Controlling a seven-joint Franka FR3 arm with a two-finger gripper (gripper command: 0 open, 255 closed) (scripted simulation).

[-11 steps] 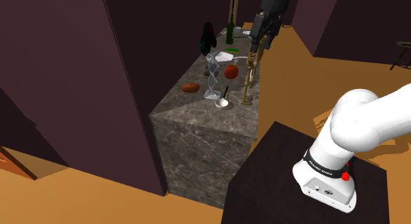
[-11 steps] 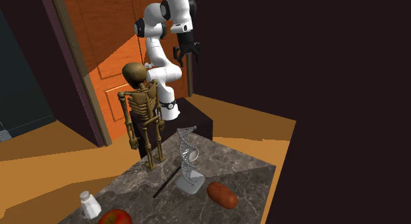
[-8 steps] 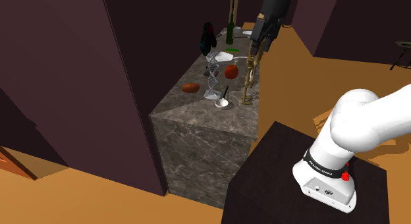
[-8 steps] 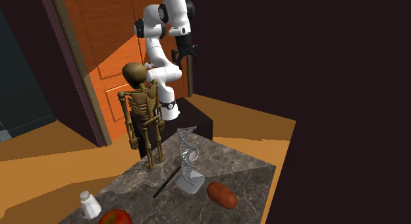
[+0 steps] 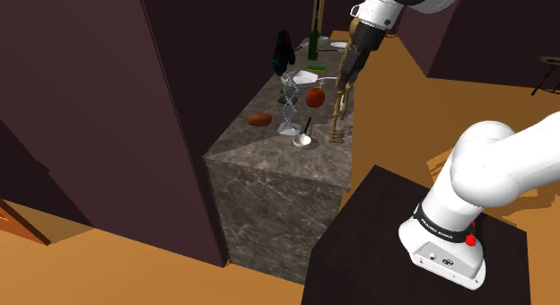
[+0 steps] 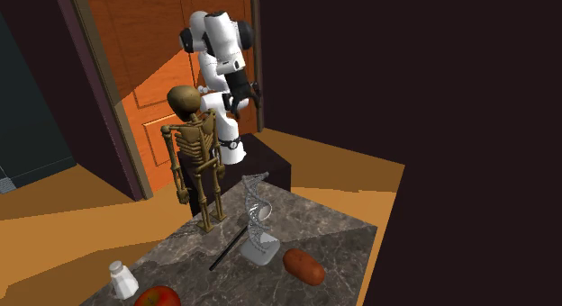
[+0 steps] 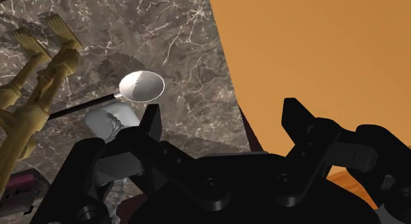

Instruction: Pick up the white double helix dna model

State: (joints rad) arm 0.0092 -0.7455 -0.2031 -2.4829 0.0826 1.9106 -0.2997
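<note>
The white double helix DNA model (image 5: 289,103) stands upright on its pale base near the middle of the dark marble counter (image 5: 269,160). In the second exterior view the DNA model (image 6: 256,215) rises beside a golden skeleton. My black gripper (image 5: 345,77) hangs open in the air above the counter's edge near the stand, apart from the model. From the second exterior view, the gripper (image 6: 241,101) is high behind the skeleton. In the wrist view the gripper (image 7: 224,120) holds nothing, and the model's pale base (image 7: 110,119) lies just past one fingertip (image 7: 153,118).
A golden skeleton (image 5: 338,110) stands close under the gripper. A long-handled silver spoon (image 5: 305,137), a brown potato (image 5: 259,119), a red apple (image 5: 315,98), a white shaker (image 5: 310,77) and a green bottle (image 5: 313,43) share the counter. Dark walls flank it; orange floor (image 7: 316,51) lies beyond.
The arm has swung down and closer to the counter, bringing the gripper lower, towards the skeleton. The objects on the counter have not moved.
</note>
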